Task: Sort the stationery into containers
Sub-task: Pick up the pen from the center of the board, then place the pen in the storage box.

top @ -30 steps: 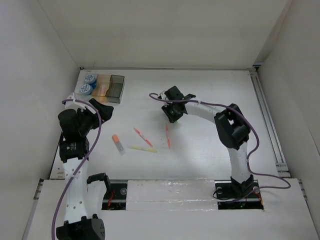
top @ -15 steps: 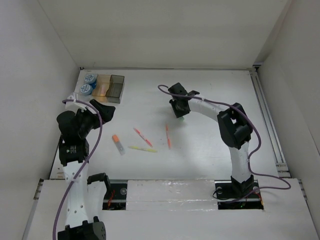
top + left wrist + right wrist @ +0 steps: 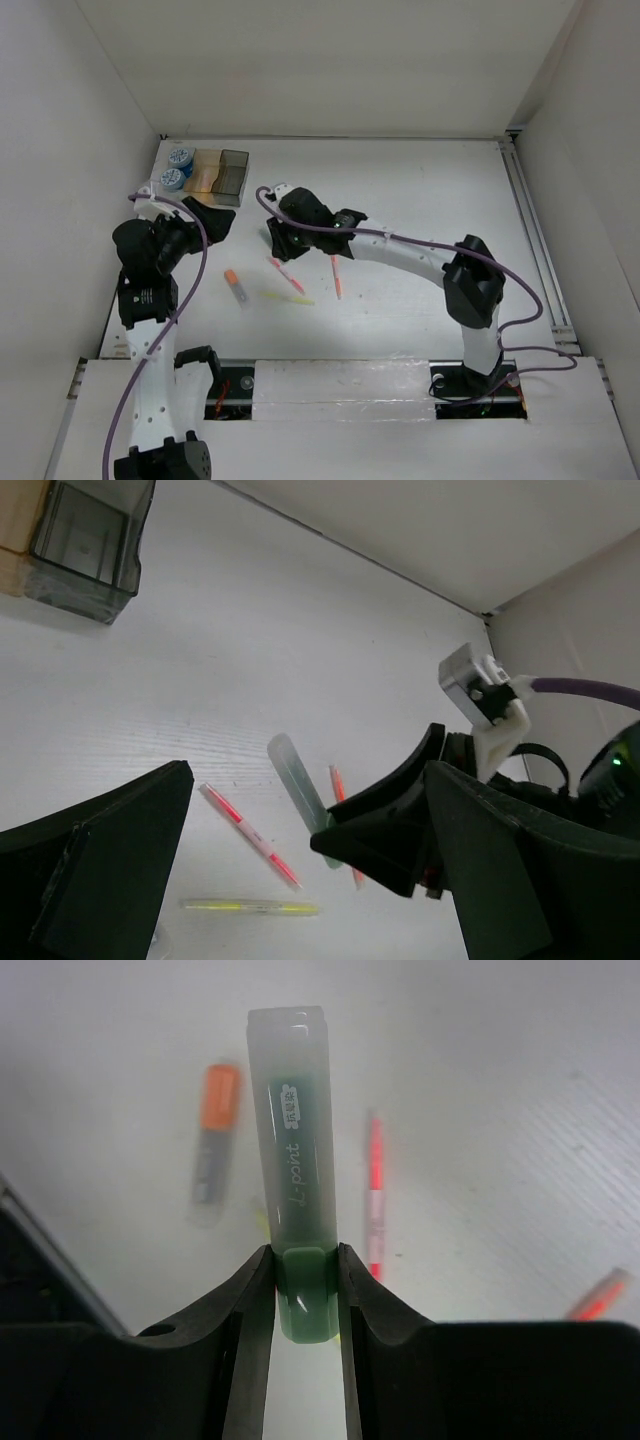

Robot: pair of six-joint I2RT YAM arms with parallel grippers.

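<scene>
Pinches a green highlighter (image 3: 293,1140) by its cap in the right gripper (image 3: 303,1260), lifted off the table (image 3: 420,180) near the pink pen (image 3: 285,273). Spreads the left gripper (image 3: 207,216) wide, close to the dark end of the bins (image 3: 243,178). Shows a yellow pen (image 3: 284,297), an orange pen (image 3: 336,275) and a marker (image 3: 236,287) lying loose, and two rolls (image 3: 172,178) in the clear end.

top external: looking down from above, behind both arm bases (image 3: 470,380), covering the whole table (image 3: 420,180) | left wrist: facing low across it | right wrist: hovering close over it | shared: all three catching the pink-red pen (image 3: 290,278)
</scene>
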